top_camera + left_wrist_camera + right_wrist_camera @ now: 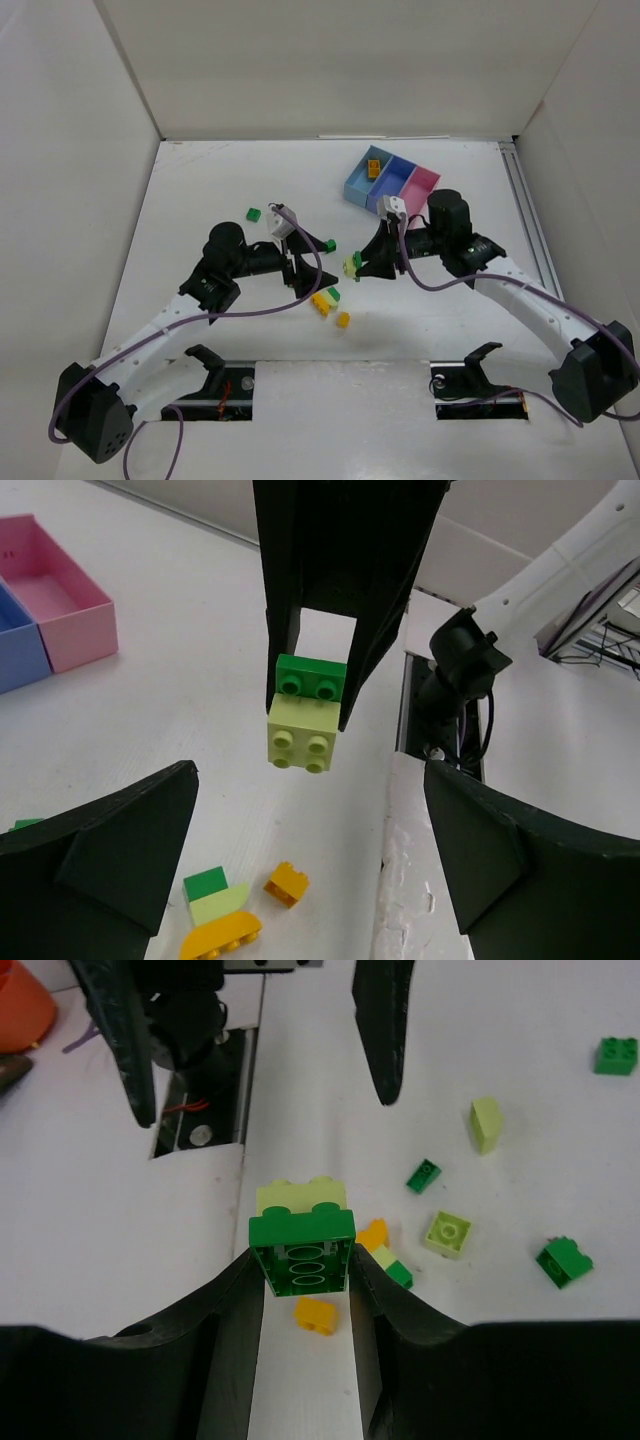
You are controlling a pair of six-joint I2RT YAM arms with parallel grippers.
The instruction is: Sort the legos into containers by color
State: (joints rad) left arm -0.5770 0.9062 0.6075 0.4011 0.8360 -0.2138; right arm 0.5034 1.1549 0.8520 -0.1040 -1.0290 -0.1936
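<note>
Our right hand [300, 1270] pinches a green brick [301, 1245] carrying a lime brick [300, 1197] our spread left hand [310, 850] might dislodge.

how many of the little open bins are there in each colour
light blue rectangular plastic bin: 1
darker blue rectangular plastic bin: 1
pink rectangular plastic bin: 1
total: 3
</note>
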